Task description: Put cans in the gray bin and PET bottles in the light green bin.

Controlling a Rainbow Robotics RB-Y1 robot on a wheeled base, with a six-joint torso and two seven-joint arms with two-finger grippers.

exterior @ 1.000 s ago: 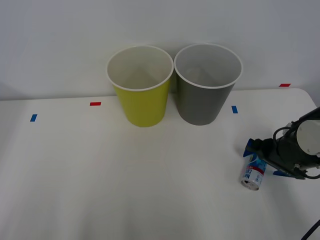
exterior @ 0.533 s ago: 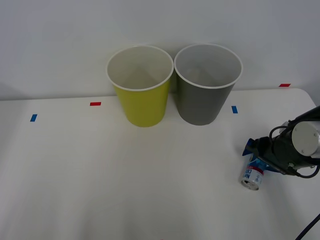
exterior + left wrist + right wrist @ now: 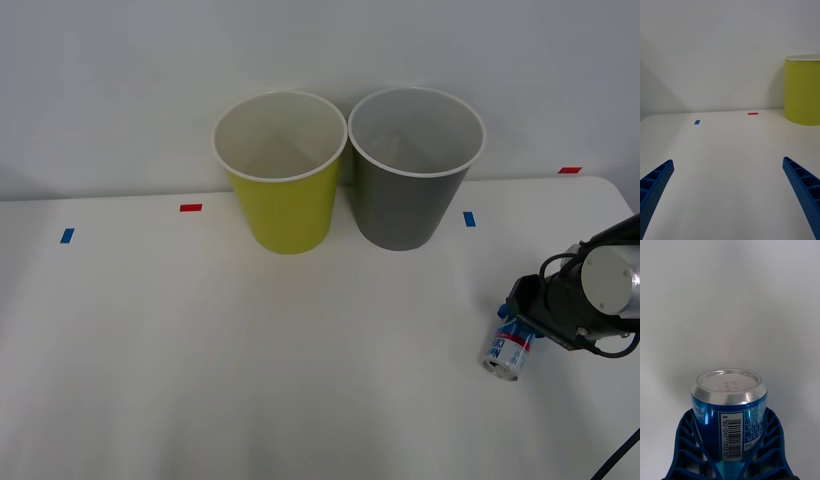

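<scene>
One can [image 3: 505, 345] is lying on its side near the right edge of the white table [image 3: 250, 380], its silver end facing the near edge. In the right wrist view the can [image 3: 729, 416] is showing a blue label with a white barcode panel reading 8 801097 135215; stamped characters on the silver end are partly readable. In the front view a red band and white lettering are showing, the letters too small to make out.

The right gripper [image 3: 520, 322] is clamping its blue ribbed fingers [image 3: 690, 444] on either side of the can's body. Half a second ago the blue fingertips were spread wider around the can; they are now pressing in against it, and the can is lying in the same spot.

Two bins are standing side by side at the far edge: one light green bin [image 3: 281, 172] and one gray bin [image 3: 414, 167], rims nearly touching. Four tape marks are lying near the far edge, two blue and two red.

The left gripper [image 3: 728, 195] is hovering over the table's left part, fingers spread wide apart.
</scene>
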